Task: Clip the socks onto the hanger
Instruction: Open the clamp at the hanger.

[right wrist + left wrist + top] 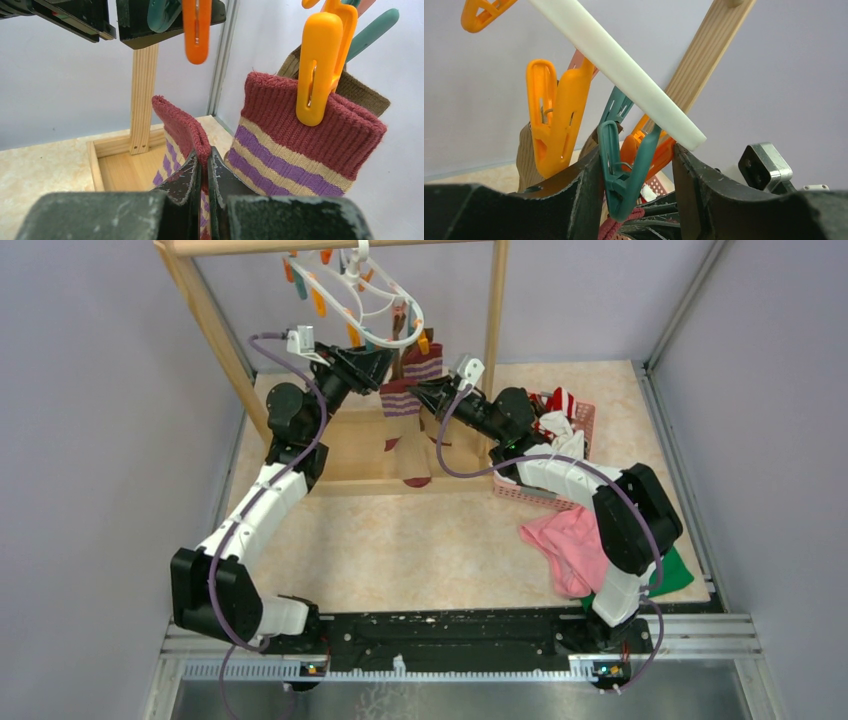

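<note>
The right claw (204,159) is clamped tight on the maroon cuff of a striped sock (175,125), holding it upright. Just beside that claw, a hung sock (305,150) of the same stripe is pinned by an orange clip (317,70). Above the right claw, the left claw (636,150) stands apart, straddling a teal clip (616,172) under the hanger (624,75). One finger touches the clip, and a second orange clip (663,152) crowds the other finger.

I'd say the step in hand is opening that teal clip. To do it well, the left claw should squeeze the teal handles alone and keep the orange one out. It should hold the mouth wide and steady while the cuff goes straight up, deep into it, before either claw lets go.
</note>
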